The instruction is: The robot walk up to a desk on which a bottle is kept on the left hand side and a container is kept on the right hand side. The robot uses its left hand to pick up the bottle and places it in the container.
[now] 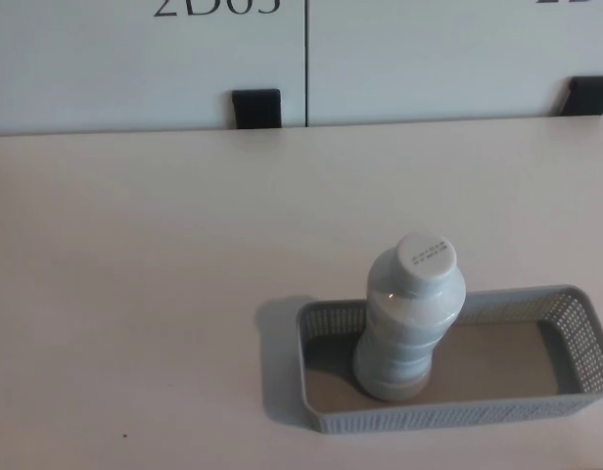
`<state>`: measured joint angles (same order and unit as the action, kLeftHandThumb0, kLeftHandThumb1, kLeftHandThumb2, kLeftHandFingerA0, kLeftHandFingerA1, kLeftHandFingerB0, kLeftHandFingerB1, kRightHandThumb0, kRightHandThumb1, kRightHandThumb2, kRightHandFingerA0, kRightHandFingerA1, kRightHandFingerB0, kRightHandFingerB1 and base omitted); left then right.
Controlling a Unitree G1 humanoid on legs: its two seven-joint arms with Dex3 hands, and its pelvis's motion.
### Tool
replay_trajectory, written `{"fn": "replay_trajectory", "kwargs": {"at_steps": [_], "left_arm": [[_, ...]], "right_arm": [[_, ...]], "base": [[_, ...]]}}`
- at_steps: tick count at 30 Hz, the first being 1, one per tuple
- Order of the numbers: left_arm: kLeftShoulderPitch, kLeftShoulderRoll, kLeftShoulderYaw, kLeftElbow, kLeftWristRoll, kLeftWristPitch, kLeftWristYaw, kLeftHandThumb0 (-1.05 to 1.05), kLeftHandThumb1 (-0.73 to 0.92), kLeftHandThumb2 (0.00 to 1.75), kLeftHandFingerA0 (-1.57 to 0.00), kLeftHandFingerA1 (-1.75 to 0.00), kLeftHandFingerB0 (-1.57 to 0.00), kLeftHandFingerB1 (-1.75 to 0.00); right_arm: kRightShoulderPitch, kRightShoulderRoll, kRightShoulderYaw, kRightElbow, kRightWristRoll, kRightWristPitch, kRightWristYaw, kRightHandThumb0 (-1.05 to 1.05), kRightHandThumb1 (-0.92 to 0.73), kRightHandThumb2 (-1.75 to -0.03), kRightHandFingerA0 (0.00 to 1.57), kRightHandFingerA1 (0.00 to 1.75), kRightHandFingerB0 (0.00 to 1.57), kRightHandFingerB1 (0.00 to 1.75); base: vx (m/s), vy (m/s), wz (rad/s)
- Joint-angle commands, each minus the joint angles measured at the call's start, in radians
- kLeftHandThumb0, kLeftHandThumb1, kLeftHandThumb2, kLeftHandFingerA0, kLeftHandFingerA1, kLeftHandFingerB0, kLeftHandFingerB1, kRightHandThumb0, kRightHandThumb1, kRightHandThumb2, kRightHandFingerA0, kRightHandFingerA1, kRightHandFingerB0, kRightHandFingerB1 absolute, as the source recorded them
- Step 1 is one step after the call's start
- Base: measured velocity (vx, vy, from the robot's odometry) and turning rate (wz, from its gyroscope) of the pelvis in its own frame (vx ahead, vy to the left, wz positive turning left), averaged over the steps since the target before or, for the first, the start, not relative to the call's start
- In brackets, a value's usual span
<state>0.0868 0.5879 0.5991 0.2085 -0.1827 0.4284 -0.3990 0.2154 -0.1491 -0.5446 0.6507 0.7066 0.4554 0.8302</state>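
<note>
Nearest the camera, a shallow grey perforated plastic container [321, 338] lies on the pale beige tabletop [145, 294], toward its right side. Inside the container's left end stands a pale grey ribbed plastic bottle [409, 333], upright, capped by a round white lid [426, 257] bearing small dark printed characters too fine to read. The bottle appears light and rigid, with a smooth, possibly slippery skin; its ribbed mid-body would offer the surest hold, the narrow neck a lesser one. The task appears complete. Neither robot hand shows, so the state of their fingers cannot be told. Beyond the tabletop's far edge, white cabinet panels [429, 59] carry black brackets [256, 108] and a partly cropped dark marking resembling "2D03".
</note>
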Motion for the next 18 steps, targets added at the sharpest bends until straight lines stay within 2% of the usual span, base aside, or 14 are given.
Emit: {"fn": "replay_trajectory", "kwargs": {"at_steps": [1,2,3,5,6,7,8,9,10,11,12,18], "left_arm": [[0.311,0.035,0.24,0.901,-0.059,-0.477,0.199,-0.68,0.44,0.79,-0.16,-0.5,-0.12,-0.4],[0.311,0.035,0.24,0.901,-0.059,-0.477,0.199,-0.68,0.44,0.79,-0.16,-0.5,-0.12,-0.4],[0.346,0.02,0.194,0.9,-0.02,-0.497,0.223,-0.66,0.44,0.79,-0.24,-0.55,-0.17,-0.41],[0.354,0.016,0.181,0.903,-0.011,-0.503,0.229,-0.66,0.44,0.79,-0.24,-0.55,-0.17,-0.41],[0.359,-0.004,0.177,0.924,-0.018,-0.496,0.223,-0.46,0.54,0.56,-0.41,-0.57,-0.29,-0.34],[0.381,-0.02,0.11,0.943,0.035,-0.513,0.249,-0.54,0.62,0.59,-0.42,-0.56,-0.32,-0.35],[0.397,-0.03,0.061,0.957,0.074,-0.527,0.269,-0.54,0.62,0.59,-0.42,-0.56,-0.32,-0.35],[0.407,-0.043,0.012,0.97,0.111,-0.538,0.28,-0.58,0.47,0.82,-0.44,-0.67,-0.36,-0.49],[0.407,-0.043,0.012,0.97,0.111,-0.538,0.28,-0.58,0.47,0.82,-0.44,-0.67,-0.36,-0.49],[0.407,-0.051,-0.017,0.979,0.129,-0.543,0.272,-0.53,0.58,0.57,-0.41,-0.59,-0.37,-0.36],[0.401,-0.058,-0.023,0.988,0.122,-0.545,0.24,-0.58,0.46,0.8,-0.36,-0.56,-0.31,-0.47],[0.386,-0.062,-0.037,1.019,0.101,-0.562,0.201,-0.58,0.46,0.8,-0.36,-0.56,-0.31,-0.47]], "right_arm": [[0.015,-0.033,-0.012,0.077,-0.028,-0.064,0.016,-0.72,-0.44,-0.84,0.07,0.2,0.08,0.13],[0.015,-0.033,-0.012,0.077,-0.028,-0.064,0.016,-0.72,-0.44,-0.84,0.07,0.2,0.08,0.13],[0.015,-0.033,-0.014,0.079,-0.027,-0.062,0.01,-0.71,-0.44,-0.84,0.08,0.21,0.09,0.14],[0.013,-0.034,-0.015,0.082,-0.026,-0.062,0.008,-0.71,-0.44,-0.84,0.08,0.21,0.09,0.14],[0.013,-0.035,-0.015,0.08,-0.025,-0.059,0.006,-0.68,-0.42,-0.83,0.07,0.24,0.07,0.14],[0.014,-0.034,-0.015,0.077,-0.024,-0.054,0.004,-0.68,-0.42,-0.83,0.07,0.24,0.07,0.15],[0.015,-0.033,-0.014,0.075,-0.023,-0.051,0.003,-0.68,-0.42,-0.83,0.07,0.24,0.07,0.15],[0.016,-0.034,-0.013,0.076,-0.023,-0.052,0.006,-0.71,-0.43,-0.83,0.06,0.16,0.07,0.12],[0.016,-0.034,-0.013,0.076,-0.023,-0.052,0.006,-0.71,-0.43,-0.83,0.06,0.16,0.07,0.12],[0.016,-0.034,-0.012,0.077,-0.024,-0.054,0.01,-0.72,-0.44,-0.84,0.07,0.16,0.08,0.11],[0.017,-0.035,-0.011,0.082,-0.025,-0.056,0.013,-0.71,-0.44,-0.83,0.08,0.17,0.09,0.11],[0.016,-0.036,-0.009,0.086,-0.027,-0.058,0.014,-0.71,-0.44,-0.83,0.08,0.17,0.09,0.11]], "base": [[0.0,0.0,0.0],[0.0,0.0,0.0],[0.0,0.0,0.0],[0.0,0.0,0.0],[0.0,0.0,0.0],[0.0,0.0,0.0],[0.0,0.0,0.0],[0.0,0.0,0.0],[0.0,0.0,0.0],[0.0,0.0,0.0],[0.0,0.0,0.0],[0.0,0.0,0.0]]}}
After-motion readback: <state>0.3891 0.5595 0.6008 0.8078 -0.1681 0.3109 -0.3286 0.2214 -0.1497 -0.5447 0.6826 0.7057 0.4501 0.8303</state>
